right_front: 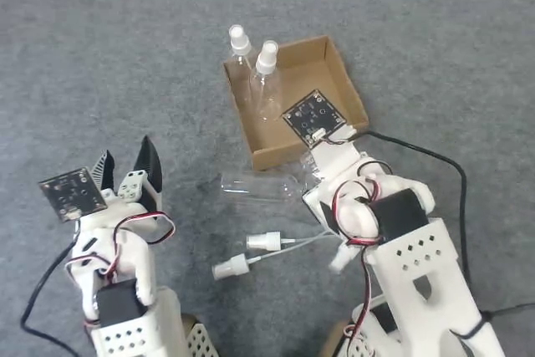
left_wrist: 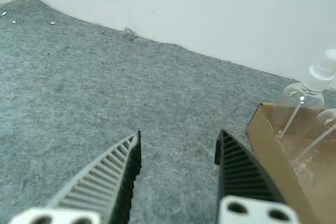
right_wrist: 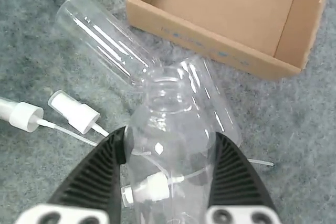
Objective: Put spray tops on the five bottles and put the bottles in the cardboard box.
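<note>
- High view: the cardboard box [right_front: 334,81] sits on the grey felt worktop [right_front: 125,64]. Two capped bottles [right_front: 266,73] stand in its far left corner. One topless bottle [right_front: 255,184] lies just in front of the box, and two loose spray tops [right_front: 266,242] lie nearer the arms. The left claw [right_front: 128,152] is released, well apart from all of these.
- Left wrist view: the left claw [left_wrist: 178,148] gapes over bare felt and grips nothing. The box [left_wrist: 270,145] and its capped bottles [left_wrist: 315,85] stand off to one side.
- Right wrist view: the right claw [right_wrist: 169,135] is clenched on a held bottle [right_wrist: 168,103], which has no top. Two lying bottles [right_wrist: 100,40] rest between it and the box [right_wrist: 210,51]. Two spray tops [right_wrist: 76,113] lie beside it, and a third shows through the held bottle's wall. Faint blue print on the box wall is too small to read.
</note>
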{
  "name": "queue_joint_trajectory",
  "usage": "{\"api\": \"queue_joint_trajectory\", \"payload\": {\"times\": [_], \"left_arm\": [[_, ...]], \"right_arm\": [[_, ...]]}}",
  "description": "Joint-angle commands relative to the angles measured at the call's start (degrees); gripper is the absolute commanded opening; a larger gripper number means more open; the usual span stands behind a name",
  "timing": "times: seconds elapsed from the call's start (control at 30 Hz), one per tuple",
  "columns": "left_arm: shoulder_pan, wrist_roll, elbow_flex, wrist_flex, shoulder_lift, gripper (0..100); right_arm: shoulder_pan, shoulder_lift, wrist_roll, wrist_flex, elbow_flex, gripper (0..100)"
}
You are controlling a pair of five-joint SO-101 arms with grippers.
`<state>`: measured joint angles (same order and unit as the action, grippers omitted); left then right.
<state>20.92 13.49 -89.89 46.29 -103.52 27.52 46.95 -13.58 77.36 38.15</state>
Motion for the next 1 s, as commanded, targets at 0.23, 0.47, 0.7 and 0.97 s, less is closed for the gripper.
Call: {"api": "queue_joint_trajectory", "payload": {"times": [0.23,0.47,0.7,0.97], "left_arm": [[0.0,-0.4,0.5,-1.8,-1.0,22],[0.0,-0.4,0.5,-1.8,-1.0,22],[0.1,-0.4,0.7,-1.6,-1.0,22],[0.0,-3.4,0.8,-1.6,-1.0,22]], "right_arm": [[-2.2,12.4,0.2,-2.5,5.0,6.1],[-2.2,16.7,0.4,-5.7,9.5,6.1],[-2.2,21.1,0.7,-9.3,14.1,6.1],[-2.2,29.6,0.8,-12.5,20.6,6.1]]}}
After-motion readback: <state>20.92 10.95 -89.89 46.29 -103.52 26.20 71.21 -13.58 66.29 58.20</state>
